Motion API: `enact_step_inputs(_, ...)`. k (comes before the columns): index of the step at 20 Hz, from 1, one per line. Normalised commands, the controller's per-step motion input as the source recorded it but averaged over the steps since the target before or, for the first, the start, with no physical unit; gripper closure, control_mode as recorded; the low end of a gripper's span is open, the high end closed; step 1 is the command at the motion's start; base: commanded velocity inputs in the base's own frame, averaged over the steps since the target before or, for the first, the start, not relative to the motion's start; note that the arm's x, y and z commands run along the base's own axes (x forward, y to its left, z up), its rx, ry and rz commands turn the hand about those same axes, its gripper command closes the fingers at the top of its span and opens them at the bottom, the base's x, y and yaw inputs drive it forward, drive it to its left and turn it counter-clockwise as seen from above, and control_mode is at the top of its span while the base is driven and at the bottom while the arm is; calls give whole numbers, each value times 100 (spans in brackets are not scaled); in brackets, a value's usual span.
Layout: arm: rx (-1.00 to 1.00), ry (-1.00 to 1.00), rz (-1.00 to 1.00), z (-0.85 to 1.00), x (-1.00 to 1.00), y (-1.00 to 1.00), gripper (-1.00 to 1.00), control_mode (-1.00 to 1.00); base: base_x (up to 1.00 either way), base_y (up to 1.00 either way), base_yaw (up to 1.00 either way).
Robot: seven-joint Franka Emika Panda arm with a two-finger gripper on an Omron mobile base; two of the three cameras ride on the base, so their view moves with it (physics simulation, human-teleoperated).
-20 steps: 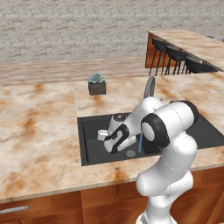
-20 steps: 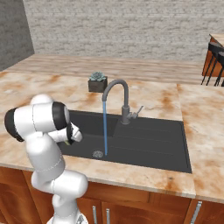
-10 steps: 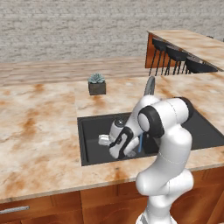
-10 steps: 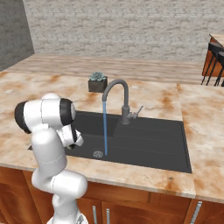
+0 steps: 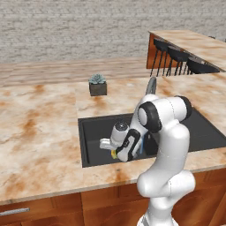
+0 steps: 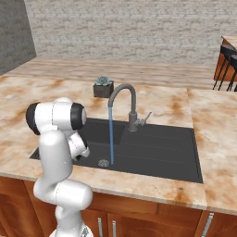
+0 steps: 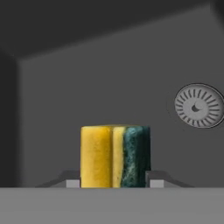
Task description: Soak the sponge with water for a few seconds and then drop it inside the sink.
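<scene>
**Sponge held over black sink basin**

On the marble-patterned countertop [image 6: 55, 88], at the back, stands a dark square pot with a succulent [image 6: 102, 87]. Forward of it, the large black rectangular sink [image 6: 162, 150] holds the two-finger gripper [image 7: 115, 183], clamped on the small yellow block sponge with dark green layer [image 7: 115, 156]; in the left base view the sponge [image 5: 114, 154] is barely visible, apparently above the basin floor. A round grey metal drain [image 7: 199, 106] lies to the right. The thin light-blue water stream [image 6: 111, 134] falls from the grey curved faucet [image 6: 127, 102], apart from the sponge.

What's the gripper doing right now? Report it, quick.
Gripper: closed on the sponge, held inside the sink.
</scene>
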Motion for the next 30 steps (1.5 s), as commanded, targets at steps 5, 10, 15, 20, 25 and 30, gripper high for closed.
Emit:
enact_step_inputs(5,-2,0,0,-28,0,0,100,-100,0,0,0)
enact_step_inputs(10,0,0,0,0,0,0,100,-100,0,0,0)
enact_step_inputs(15,0,0,0,0,0,0,-100,-100,0,0,0)
enact_step_inputs(20,-1,-4,0,0,0,2,-100,-100,0,0,0)
enact_step_inputs(25,-4,-9,0,43,0,5,-100,-100,0,0,0)
enact_step_inputs(30,-1,-9,0,74,0,0,-100,-100,0,0,0)
